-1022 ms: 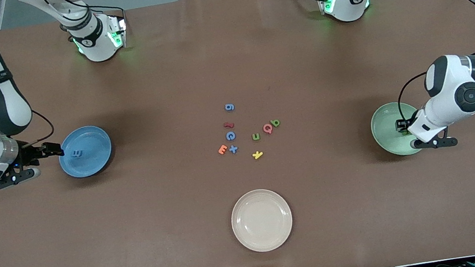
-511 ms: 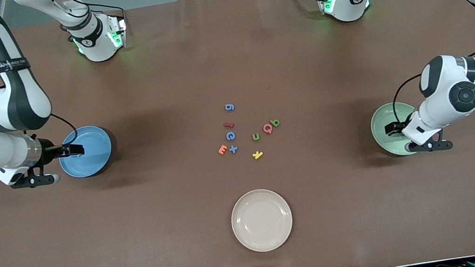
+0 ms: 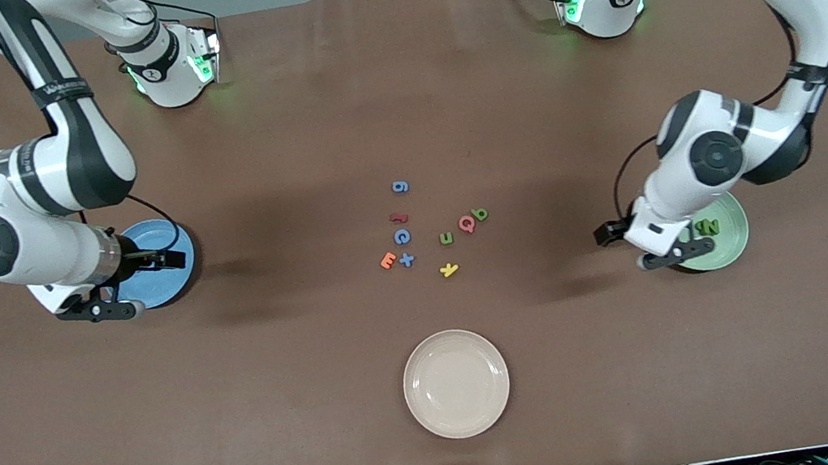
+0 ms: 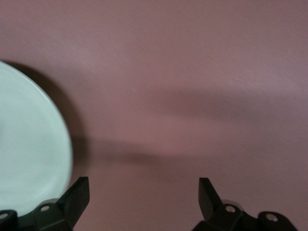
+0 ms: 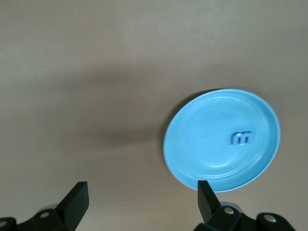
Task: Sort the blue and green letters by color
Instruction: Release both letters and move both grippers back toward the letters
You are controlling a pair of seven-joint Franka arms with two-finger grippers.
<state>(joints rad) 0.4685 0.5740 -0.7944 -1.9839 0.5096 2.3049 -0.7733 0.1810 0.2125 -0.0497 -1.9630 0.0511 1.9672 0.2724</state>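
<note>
Bottom centre of the frame: one empty cream plate (image 3: 456,384). Mid-height, at the left arm's end, one green plate (image 3: 728,235) holds green letters (image 3: 706,226), number unclear. The left gripper (image 3: 609,233) hovers beside it, fingers apart, empty. Centre frame, nine loose letters: three blue, 6 (image 3: 399,186), C (image 3: 401,237), + (image 3: 407,260); two green, u (image 3: 446,238), b (image 3: 480,213); four other colours. At the right arm's end, one blue plate (image 3: 168,265) holds one blue letter (image 5: 242,138). The right gripper (image 3: 172,259) hangs over its edge, fingers apart. Probably best to pick outlying letters first, straight down, sparing neighbours
</note>
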